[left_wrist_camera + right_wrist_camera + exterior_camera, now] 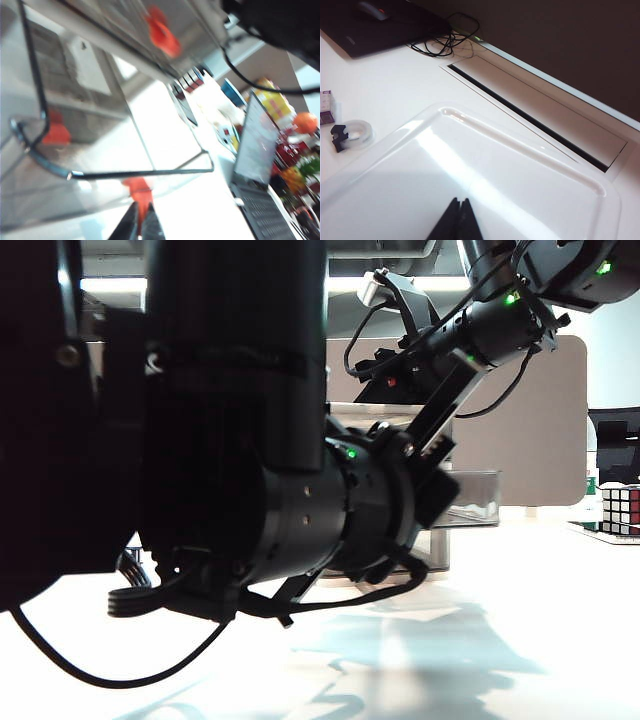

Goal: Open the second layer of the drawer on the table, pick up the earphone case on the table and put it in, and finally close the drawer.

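The left gripper [140, 222] has its jaws together, right by a red-orange handle [138, 189] of the drawer [90, 125]. The right gripper [456, 220] has its jaws together over a clear tray [530, 150] on the bench [395, 85].

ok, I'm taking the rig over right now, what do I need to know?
Left gripper: shut on the red-orange handle of a drawer that is pulled partway out. It looks like the second layer, but that's not certain.
Right gripper: shut, empty, above a clear tray on the table.
Earphone case: in no view.
Done: drawer partly open.
Left: find and pick the case, put it in, close the drawer.
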`<action>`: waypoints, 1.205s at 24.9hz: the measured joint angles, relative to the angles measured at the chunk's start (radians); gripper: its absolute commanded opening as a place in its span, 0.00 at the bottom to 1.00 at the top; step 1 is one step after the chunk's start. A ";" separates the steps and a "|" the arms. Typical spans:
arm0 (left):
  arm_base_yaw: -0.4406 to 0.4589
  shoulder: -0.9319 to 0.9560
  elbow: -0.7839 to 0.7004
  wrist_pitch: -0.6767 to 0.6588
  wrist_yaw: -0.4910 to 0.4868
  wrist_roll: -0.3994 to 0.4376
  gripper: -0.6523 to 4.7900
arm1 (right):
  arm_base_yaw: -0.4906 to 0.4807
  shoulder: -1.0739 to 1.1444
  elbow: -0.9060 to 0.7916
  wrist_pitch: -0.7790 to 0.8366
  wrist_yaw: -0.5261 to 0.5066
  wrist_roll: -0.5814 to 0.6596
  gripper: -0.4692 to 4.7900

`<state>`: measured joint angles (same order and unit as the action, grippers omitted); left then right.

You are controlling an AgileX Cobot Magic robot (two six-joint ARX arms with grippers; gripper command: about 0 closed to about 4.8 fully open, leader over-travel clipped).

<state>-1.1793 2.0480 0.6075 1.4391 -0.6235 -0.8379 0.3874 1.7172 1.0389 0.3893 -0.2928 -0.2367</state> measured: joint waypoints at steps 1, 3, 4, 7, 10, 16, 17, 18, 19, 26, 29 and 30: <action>-0.007 -0.004 0.000 0.000 0.002 0.007 0.11 | 0.000 0.004 0.000 0.006 -0.002 0.000 0.08; -0.012 -0.011 0.000 -0.003 0.003 0.012 0.11 | 0.000 0.004 0.000 0.005 -0.003 0.000 0.08; -0.016 -0.012 0.000 -0.006 0.002 0.014 0.11 | 0.000 0.004 0.001 0.005 -0.003 0.000 0.08; -0.039 -0.013 0.000 -0.010 0.002 0.017 0.11 | 0.000 0.004 0.001 0.004 -0.003 0.000 0.08; -0.074 -0.013 -0.005 -0.011 -0.003 0.018 0.11 | 0.000 0.004 0.001 0.003 -0.003 0.000 0.08; -0.092 -0.016 -0.024 -0.012 0.012 0.018 0.29 | 0.000 0.005 0.002 0.003 -0.003 0.000 0.08; -0.092 -0.016 -0.034 -0.011 0.019 0.018 0.41 | 0.000 0.005 0.002 0.002 -0.003 0.000 0.08; -0.091 -0.018 -0.037 -0.011 0.032 0.018 0.53 | 0.000 0.005 0.002 0.002 -0.003 0.000 0.08; -0.092 -0.019 -0.037 -0.011 0.044 0.018 0.64 | 0.000 0.005 0.002 0.002 -0.003 0.000 0.08; -0.093 -0.019 -0.047 -0.011 0.128 0.021 0.77 | 0.000 0.005 0.002 0.002 -0.003 0.000 0.08; -0.093 -0.030 -0.080 -0.011 0.190 0.022 0.77 | 0.000 0.005 0.002 0.002 -0.003 0.000 0.08; -0.093 -0.040 -0.100 -0.011 0.208 0.022 0.77 | 0.000 0.005 0.002 0.002 -0.003 0.000 0.08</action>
<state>-1.2724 2.0075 0.5079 1.4277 -0.4152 -0.8162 0.3874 1.7222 1.0409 0.3916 -0.2962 -0.2367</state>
